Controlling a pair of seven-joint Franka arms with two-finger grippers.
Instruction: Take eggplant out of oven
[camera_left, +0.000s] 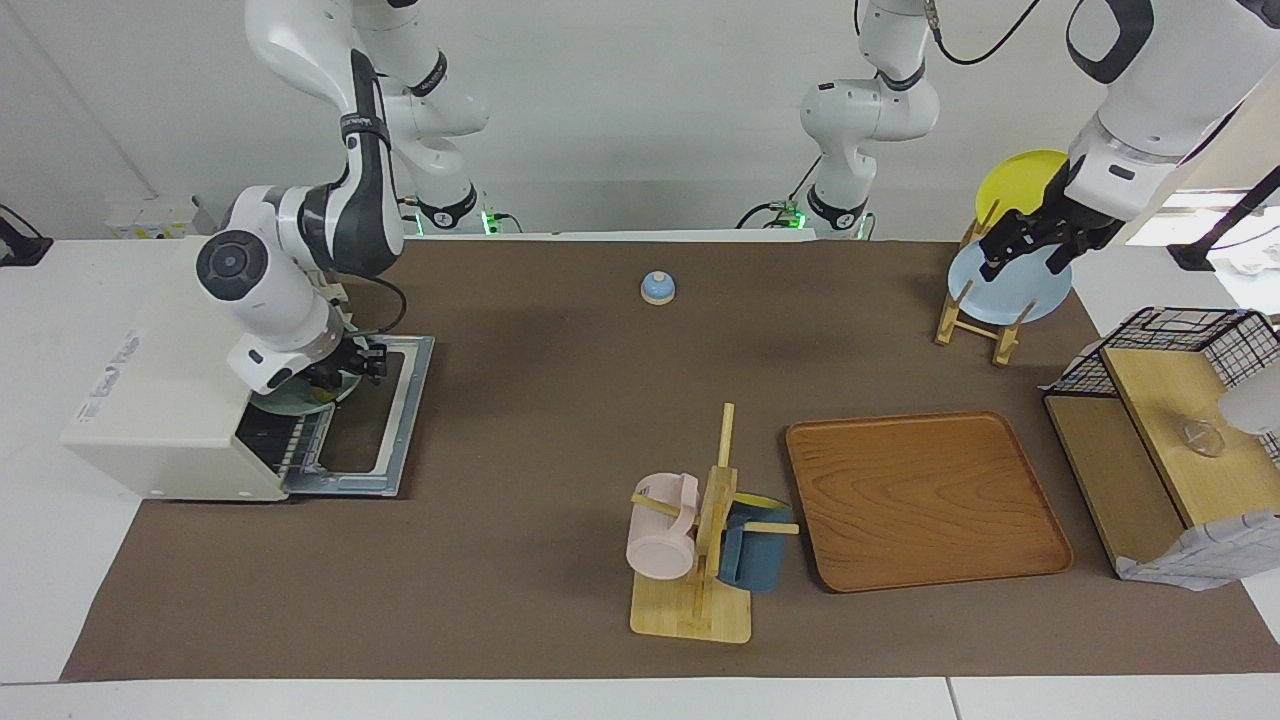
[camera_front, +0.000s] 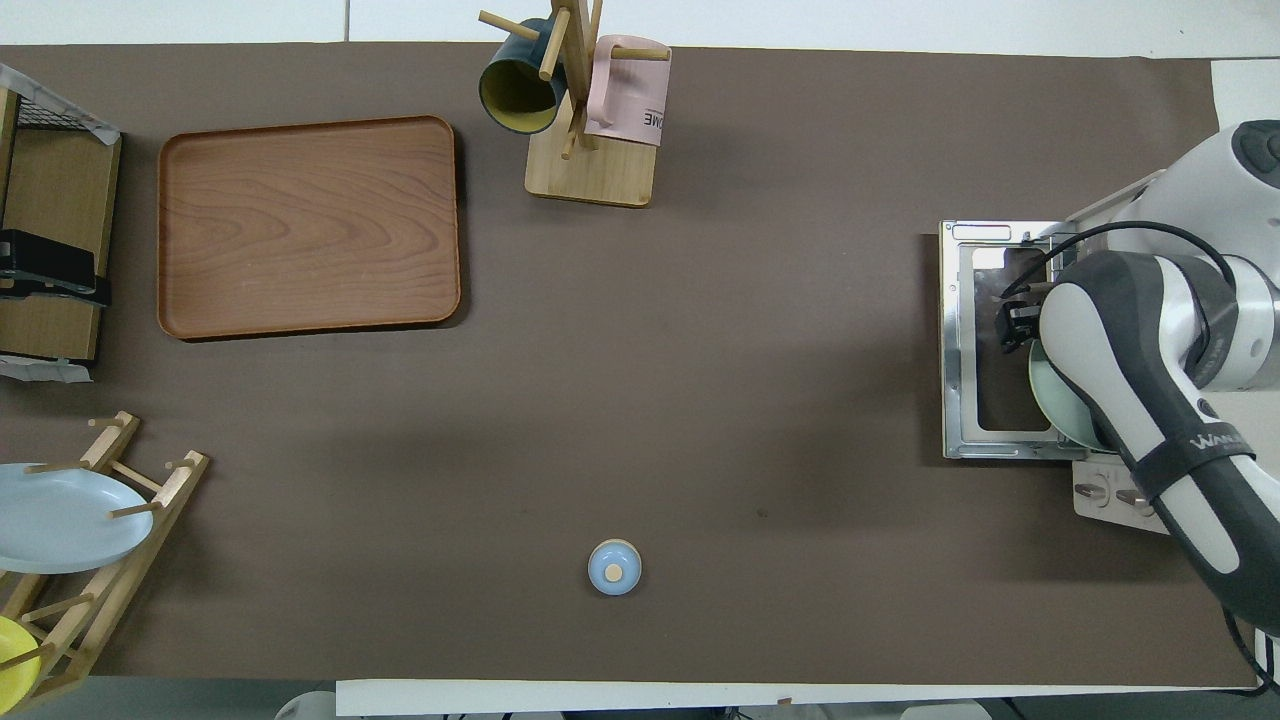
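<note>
Eggplant hidden; right hand (camera_left: 350, 368) at plate (camera_left: 300, 400) in oven (camera_left: 170, 400) mouth.

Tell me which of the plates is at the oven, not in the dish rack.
The pale green plate, at the mouth of the open oven under the right gripper. The light blue plate and yellow plate stand in the wooden dish rack.

The oven (camera_left: 170, 400) door is seen lowered flat. The right gripper (camera_left: 345, 368) is positioned at its mouth, over a pale green plate (camera_left: 290, 403). The left gripper (camera_left: 1025, 243) is held near the plate rack (camera_left: 975, 320).
</note>
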